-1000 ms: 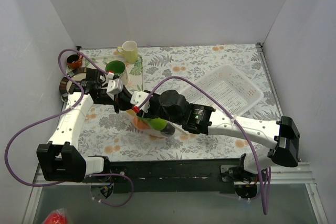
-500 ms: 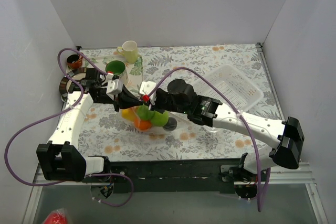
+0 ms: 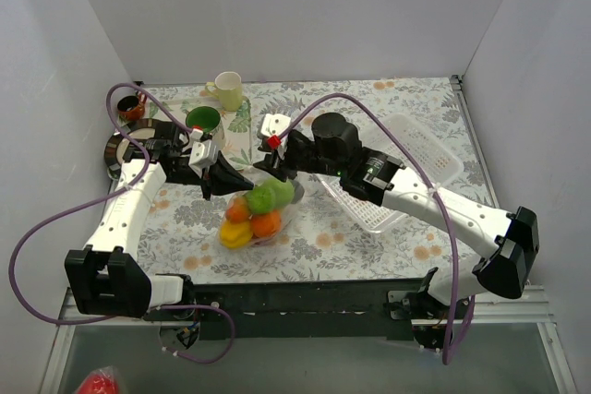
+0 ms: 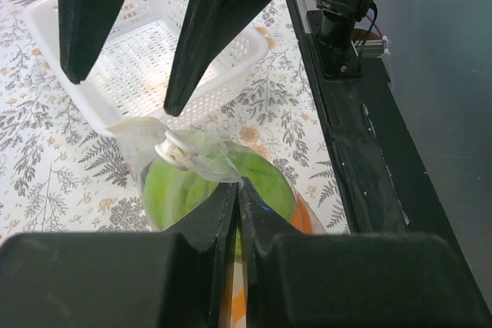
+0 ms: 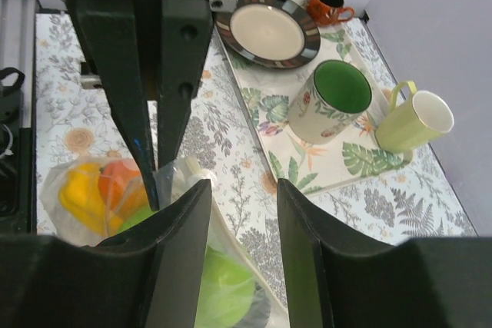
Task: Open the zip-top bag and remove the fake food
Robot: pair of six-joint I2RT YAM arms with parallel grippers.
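Observation:
The zip-top bag (image 3: 242, 225) hangs from my left gripper (image 3: 237, 184), which is shut on its upper edge; the pinch shows in the left wrist view (image 4: 240, 187). Through the plastic I see the fake food: a green piece (image 3: 268, 197), an orange one (image 3: 265, 223) and a yellow one (image 3: 234, 236). My right gripper (image 3: 265, 169) is open and empty just beyond the bag's top. In the right wrist view (image 5: 242, 183) tablecloth and part of the bag, with a green piece, show between its fingers. The bag's mouth looks bunched.
A white slotted basket (image 3: 420, 159) stands at the right. A green-lined mug (image 3: 203, 121) and a pale mug (image 3: 227, 90) sit on a leaf-print mat at the back left, with a dark-rimmed plate (image 5: 269, 32) and an orange mug (image 5: 327, 1) beyond.
My right gripper has drawn back from over the bag toward the far side. The bag still hangs from my left gripper and its food shows.

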